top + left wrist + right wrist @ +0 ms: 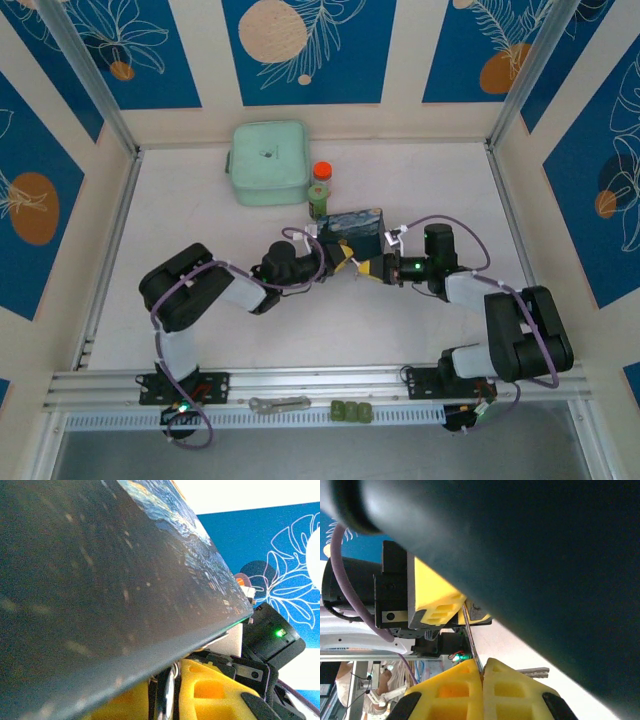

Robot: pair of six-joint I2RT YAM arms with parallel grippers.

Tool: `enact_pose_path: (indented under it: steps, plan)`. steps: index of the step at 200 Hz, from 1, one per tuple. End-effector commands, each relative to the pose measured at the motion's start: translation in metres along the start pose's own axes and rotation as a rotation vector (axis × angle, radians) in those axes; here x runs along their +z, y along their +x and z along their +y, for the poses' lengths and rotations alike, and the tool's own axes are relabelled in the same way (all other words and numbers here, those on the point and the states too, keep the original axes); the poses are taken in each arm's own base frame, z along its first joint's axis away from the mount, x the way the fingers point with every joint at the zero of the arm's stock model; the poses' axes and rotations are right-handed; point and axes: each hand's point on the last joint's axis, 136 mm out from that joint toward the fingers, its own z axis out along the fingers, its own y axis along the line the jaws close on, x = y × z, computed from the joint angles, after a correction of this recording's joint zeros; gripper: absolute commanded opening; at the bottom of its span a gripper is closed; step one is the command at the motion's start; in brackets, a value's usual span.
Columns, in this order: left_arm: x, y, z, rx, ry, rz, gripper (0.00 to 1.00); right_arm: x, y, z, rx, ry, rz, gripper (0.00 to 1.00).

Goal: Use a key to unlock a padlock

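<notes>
**Both tools clamped, key meeting padlock beside the blue box**

My right tool point(482, 674) has its yellow fingers pressed tight together, pinching the thin pale silvery key point(470, 640) by its lower end. The key runs up, slightly tilted, to the small dark padlock point(480, 614). My left tool point(165, 702) has its yellow fingers closed in on the padlock from both sides, with a sliver of bright metal showing between them. I cannot tell whether the key tip is inside the padlock or only touching it.

In the top view my two tools meet tip to tip at mid-bench, just in front of the blue swirl-painted box point(357, 228) on the white bench point(200, 200). Padlock and key are too small to make out there. That view adds a mint-green square lidded container point(268, 163) at the back, a green bottle with an orange cap point(320, 190) just beside the box's far left corner, and a grey flat metal tool point(280, 404) on the near aluminium rail point(320, 385).

The right wrist view gives the pinch and the key's line clearly. The left wrist view has the box's dark side looming close over my fingers.
</notes>
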Motion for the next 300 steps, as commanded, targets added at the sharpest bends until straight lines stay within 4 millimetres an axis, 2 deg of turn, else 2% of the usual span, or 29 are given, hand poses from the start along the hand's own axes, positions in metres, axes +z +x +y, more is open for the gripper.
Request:
enact_pose_path:
  steps: [1,154,247,300]
  plan:
    - [-0.002,-0.005,-0.033,0.041,0.116,0.0,0.0,-0.002,-0.001,0.004,-0.015,-0.024,0.02,0.0]
    - [-0.002,-0.005,-0.036,0.048,0.114,0.003,0.0,-0.005,0.007,-0.001,0.004,-0.016,0.021,0.0]
    - [-0.001,-0.005,-0.033,0.039,0.106,-0.001,0.0,-0.005,0.014,0.004,-0.003,-0.014,0.03,0.0]
    - [-0.002,-0.005,-0.036,0.043,0.113,-0.002,0.0,-0.001,0.016,-0.002,0.006,0.001,0.038,0.0]
